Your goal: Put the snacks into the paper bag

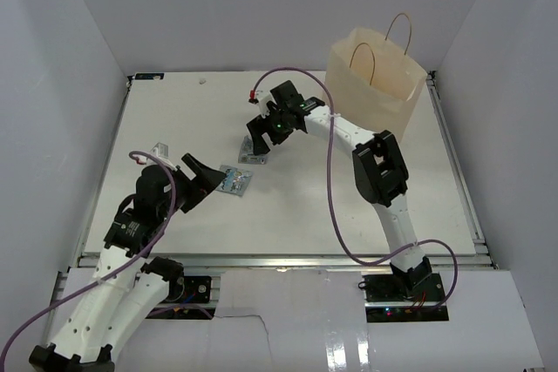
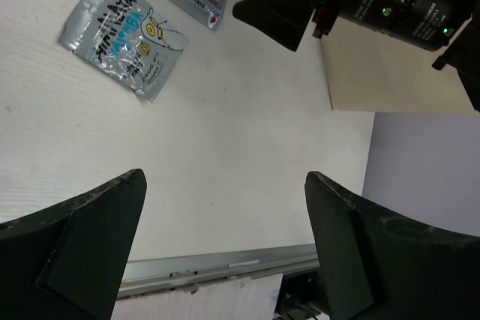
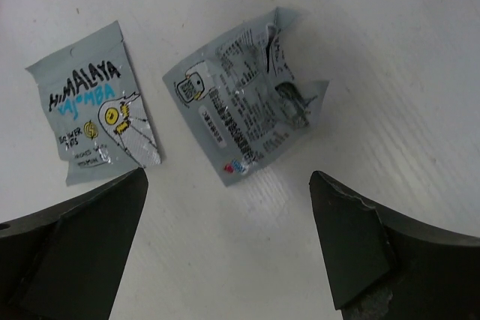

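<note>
The left gripper [image 1: 202, 185] hangs open and empty, just beside a silver-blue packet [image 1: 235, 181] lying face up. Next along, a second packet [image 3: 244, 110], back side up, sits under the right gripper [image 1: 264, 131], jaws spread, nothing held. The paper bag [image 1: 375, 76] stands upright at far right. These two are left to bag; no other snacks show, so they're likely inside.
</note>
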Robot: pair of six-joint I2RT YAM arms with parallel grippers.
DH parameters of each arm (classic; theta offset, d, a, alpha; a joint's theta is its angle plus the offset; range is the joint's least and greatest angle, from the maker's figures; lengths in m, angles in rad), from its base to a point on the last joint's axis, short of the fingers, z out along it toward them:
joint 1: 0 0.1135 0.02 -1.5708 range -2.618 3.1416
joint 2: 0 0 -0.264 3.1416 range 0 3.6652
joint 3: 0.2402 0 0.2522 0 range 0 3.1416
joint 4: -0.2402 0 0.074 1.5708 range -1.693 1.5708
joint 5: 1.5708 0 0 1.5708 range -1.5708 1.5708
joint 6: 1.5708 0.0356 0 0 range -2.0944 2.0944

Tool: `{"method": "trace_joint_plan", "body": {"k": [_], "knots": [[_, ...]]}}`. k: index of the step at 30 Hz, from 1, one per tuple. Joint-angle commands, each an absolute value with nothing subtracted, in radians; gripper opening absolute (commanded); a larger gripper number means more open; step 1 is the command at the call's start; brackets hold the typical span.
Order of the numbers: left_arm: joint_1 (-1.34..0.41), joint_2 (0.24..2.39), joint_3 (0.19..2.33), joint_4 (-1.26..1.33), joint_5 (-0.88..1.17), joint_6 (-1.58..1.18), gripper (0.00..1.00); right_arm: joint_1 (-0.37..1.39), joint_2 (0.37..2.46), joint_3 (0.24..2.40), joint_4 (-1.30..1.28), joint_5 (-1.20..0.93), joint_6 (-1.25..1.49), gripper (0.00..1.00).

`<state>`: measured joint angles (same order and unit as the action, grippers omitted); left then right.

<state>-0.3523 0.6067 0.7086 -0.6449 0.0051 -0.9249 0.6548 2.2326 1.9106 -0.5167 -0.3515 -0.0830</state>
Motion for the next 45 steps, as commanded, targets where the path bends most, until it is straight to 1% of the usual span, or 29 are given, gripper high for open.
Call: {"method": "trace_joint_plan", "body": {"k": [1,8,11,12,14,15,17,18,20,21,23,24,26,27,29,32,33,35,36,37,39,41,42,44,45], "knots": [[-0.350,0.563,0.687,-0.686,0.035,-1.049,0.98,0.657,2.294,2.032,-0.457,-0.413,-0.133,0.95],[-0.350,0.508,0.658,-0.719,0.038,-1.120,0.98,0.657,2.414,2.117,-0.430,-0.296,-0.160,0.95],[-0.350,0.525,0.664,-0.721,0.043,-1.126,0.98,0.657,2.448,2.137,-0.414,-0.324,-0.155,0.91],[-0.350,0.531,0.666,-0.719,0.048,-1.124,0.98,0.657,2.456,2.134,-0.404,-0.346,-0.153,0.86],[-0.350,0.554,0.672,-0.719,0.049,-1.121,0.98,0.658,2.464,2.129,-0.393,-0.362,-0.146,0.80],[-0.350,0.560,0.672,-0.719,0.051,-1.123,0.98,0.660,2.467,2.126,-0.393,-0.367,-0.144,0.73],[-0.350,0.575,0.672,-0.721,0.049,-1.126,0.98,0.660,2.468,2.106,-0.391,-0.373,-0.144,0.64],[-0.350,0.580,0.670,-0.721,0.046,-1.132,0.98,0.658,2.462,2.099,-0.393,-0.382,-0.146,0.53],[-0.350,0.591,0.658,-0.719,0.045,-1.150,0.98,0.655,2.457,2.072,-0.391,-0.393,-0.144,0.46],[-0.350,0.594,0.654,-0.721,0.041,-1.158,0.98,0.650,2.448,2.066,-0.391,-0.403,-0.143,0.38],[-0.350,0.604,0.643,-0.719,0.034,-1.170,0.98,0.646,2.436,2.050,-0.390,-0.419,-0.144,0.32],[-0.350,0.609,0.640,-0.718,0.029,-1.187,0.98,0.638,2.415,2.043,-0.390,-0.451,-0.149,0.25],[-0.350,0.618,0.631,-0.709,0.015,-1.198,0.98,0.632,2.386,2.017,-0.390,-0.491,-0.166,0.19],[-0.350,0.627,0.620,-0.706,0.015,-1.204,0.98,0.627,2.347,2.007,-0.390,-0.538,-0.190,0.12],[-0.350,0.643,0.609,-0.683,-0.021,-1.232,0.98,0.612,2.297,1.974,-0.380,-0.595,-0.218,0.09],[-0.350,0.673,0.580,-0.631,-0.040,-1.256,0.98,0.589,2.148,1.866,-0.336,-0.705,-0.267,0.08],[-0.350,0.686,0.574,-0.618,-0.044,-1.265,0.98,0.581,2.052,1.795,-0.310,-0.719,-0.284,0.08],[-0.350,0.727,0.558,-0.577,-0.052,-1.290,0.98,0.575,1.946,1.728,-0.293,-0.750,-0.343,0.08],[-0.350,0.745,0.555,-0.557,-0.054,-1.292,0.98,0.569,1.837,1.670,-0.293,-0.758,-0.369,0.08],[-0.350,0.783,0.549,-0.536,-0.049,-1.287,0.98,0.565,1.786,1.643,-0.293,-0.765,-0.415,0.08],[-0.350,0.827,0.548,-0.474,-0.041,-1.281,0.98,0.548,1.635,1.602,-0.293,-0.753,-0.448,0.08],[-0.350,0.899,0.549,-0.405,-0.026,-1.261,0.98,0.531,1.551,1.580,-0.293,-0.720,-0.466,0.08],[-0.350,0.923,0.551,-0.385,-0.014,-1.253,0.98,0.500,1.489,1.585,-0.295,-0.686,-0.465,0.08],[-0.350,0.991,0.564,-0.333,-0.003,-1.227,0.98,0.457,1.441,1.629,-0.295,-0.626,-0.442,0.08],[-0.348,1.014,0.571,-0.322,-0.002,-1.217,0.98,0.409,1.409,1.650,-0.293,-0.606,-0.434,0.08]]}}
